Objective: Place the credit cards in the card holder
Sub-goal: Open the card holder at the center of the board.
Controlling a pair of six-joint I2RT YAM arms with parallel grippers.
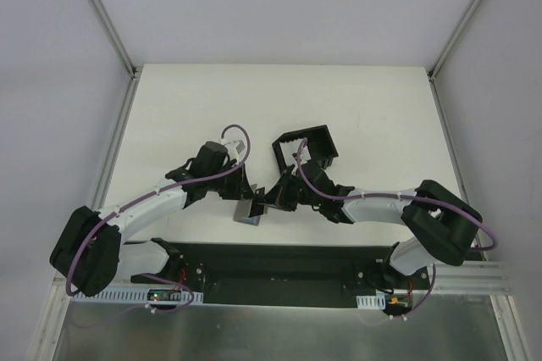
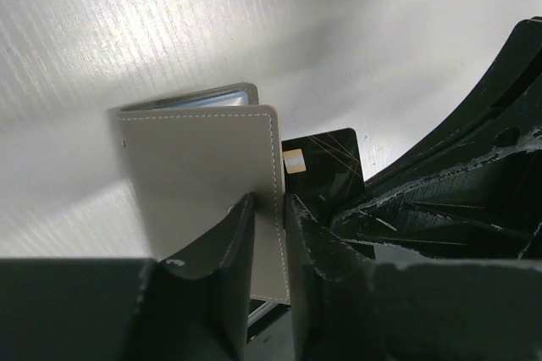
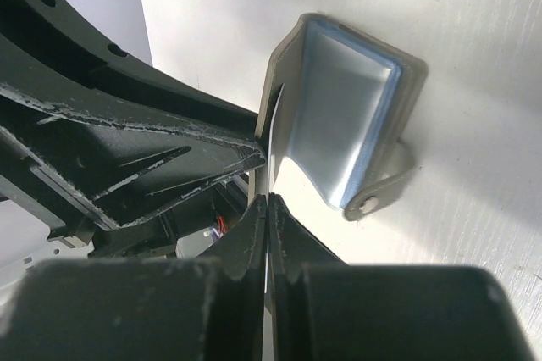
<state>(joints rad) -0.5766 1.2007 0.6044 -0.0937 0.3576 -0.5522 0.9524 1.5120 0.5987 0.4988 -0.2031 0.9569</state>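
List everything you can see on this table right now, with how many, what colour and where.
card holder: one, black, on the table beyond the right gripper.
grey wallet: one, grey with a silvery inner case, between the two grippers.
credit card: one visible, dark with a gold chip, sticking out beside the wallet.
table: one, white.
left gripper: black, jaws around the wallet's cover.
right gripper: black, jaws shut on the card's edge.
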